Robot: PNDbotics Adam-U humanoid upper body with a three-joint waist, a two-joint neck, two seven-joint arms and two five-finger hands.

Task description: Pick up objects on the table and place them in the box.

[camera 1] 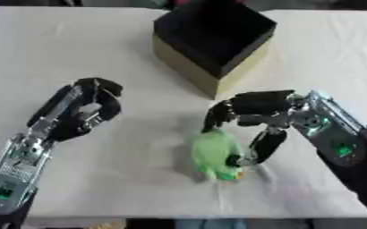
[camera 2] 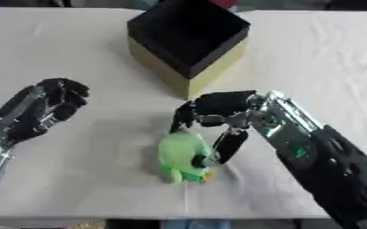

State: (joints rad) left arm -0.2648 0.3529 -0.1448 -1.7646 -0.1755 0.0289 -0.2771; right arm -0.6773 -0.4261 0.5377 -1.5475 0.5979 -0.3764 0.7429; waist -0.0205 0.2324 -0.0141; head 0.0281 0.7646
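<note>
Green soft toy [camera 1: 214, 154]; right hand [camera 1: 253, 112] pinching it

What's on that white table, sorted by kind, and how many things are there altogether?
Green toy, between the right hand's fingers and thumb: 1
Open box, black inside, yellowish sides: 1
Robot hands, counting the left hand with its fingers curled, holding nothing: 2
Total: 4

The green toy [camera 1: 215, 154] is blurred, so its shape cannot be made out. Part of it is covered by the right hand [camera 1: 253, 112]. The far corner of the box [camera 1: 210, 42] is cut off by the top edge.
</note>
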